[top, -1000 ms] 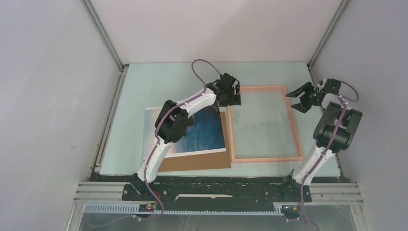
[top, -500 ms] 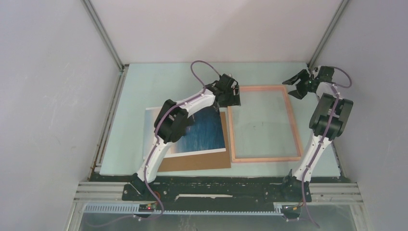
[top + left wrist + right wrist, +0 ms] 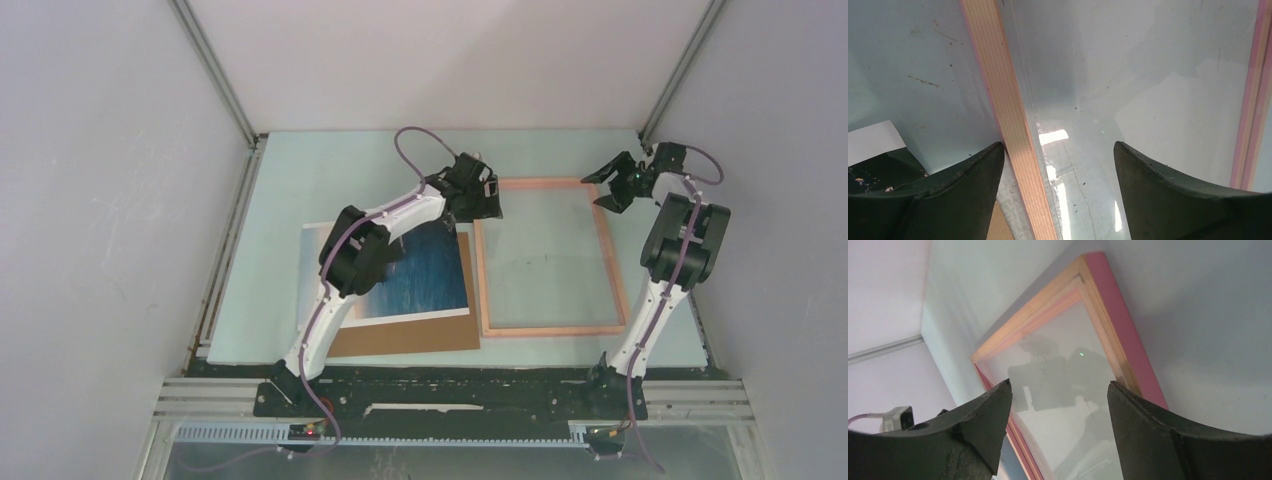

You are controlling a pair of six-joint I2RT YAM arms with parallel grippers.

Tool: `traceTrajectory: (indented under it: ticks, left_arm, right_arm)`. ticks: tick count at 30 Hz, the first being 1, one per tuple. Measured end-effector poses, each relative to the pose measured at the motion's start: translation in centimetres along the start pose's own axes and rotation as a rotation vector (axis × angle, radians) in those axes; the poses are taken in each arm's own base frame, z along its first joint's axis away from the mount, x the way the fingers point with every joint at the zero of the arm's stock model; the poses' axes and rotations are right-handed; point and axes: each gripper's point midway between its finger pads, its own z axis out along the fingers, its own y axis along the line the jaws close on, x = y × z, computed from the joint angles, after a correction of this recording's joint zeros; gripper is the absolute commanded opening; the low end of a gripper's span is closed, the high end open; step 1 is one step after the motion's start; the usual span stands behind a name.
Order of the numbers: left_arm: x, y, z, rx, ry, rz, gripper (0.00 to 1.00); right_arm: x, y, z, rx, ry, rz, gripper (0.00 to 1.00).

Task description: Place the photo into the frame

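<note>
**While left gripper (image 3: 485, 205) and right gripper (image 3: 603, 189) gape, photo (image 3: 430, 275) lies outside frame (image 3: 550, 329)**

Tabletop (image 3: 330, 180) carries frame flat, right side. Photo just left of it, on brown cardboard (image 3: 420, 338). Left gripper, released, straddles frame's left rail; right gripper, released, near far-right corner.

One table (image 3: 300, 180) is carrying one photo (image 3: 430, 275), one frame (image 3: 550, 329) and one cardboard sheet (image 3: 400, 340); two are hovering, the left end effector (image 3: 482, 205) and the right end effector (image 3: 604, 188).
</note>
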Motion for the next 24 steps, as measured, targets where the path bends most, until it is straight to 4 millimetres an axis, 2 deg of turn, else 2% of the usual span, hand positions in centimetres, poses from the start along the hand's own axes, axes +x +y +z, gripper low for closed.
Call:
traceTrajectory:
  ticks: [7,10,12,15,20,24]
  left_arm:
    - [0.1,-0.4,-0.6,0.004,0.006,0.008,0.96]
    - [-0.1,-0.6,-1.3,-0.018,-0.009,0.019,0.92]
    - [-0.4,-1.1,-2.0,-0.031,-0.025,0.014,0.91]
    - [-1.9,-2.5,-2.7,-0.031,-0.073,-0.012,0.88]
    - [-6.0,-5.5,-3.9,-0.015,-0.218,-0.068,0.88]
    - [-7.7,-5.8,-3.7,-0.055,-0.309,-0.132,0.88]
  right_arm:
    - [3.7,1.5,-0.9,0.081,0.051,-0.081,0.79]
    - [5.4,2.8,-2.1,0.088,0.069,-0.112,0.79]
    - [5.7,3.6,-2.9,0.082,0.062,-0.126,0.79]
    - [5.1,4.1,-4.5,0.073,0.029,-0.129,0.79]
    - [4.8,4.3,-6.7,0.056,-0.021,-0.113,0.79]
    - [5.2,4.4,-7.4,0.049,-0.03,-0.106,0.79]
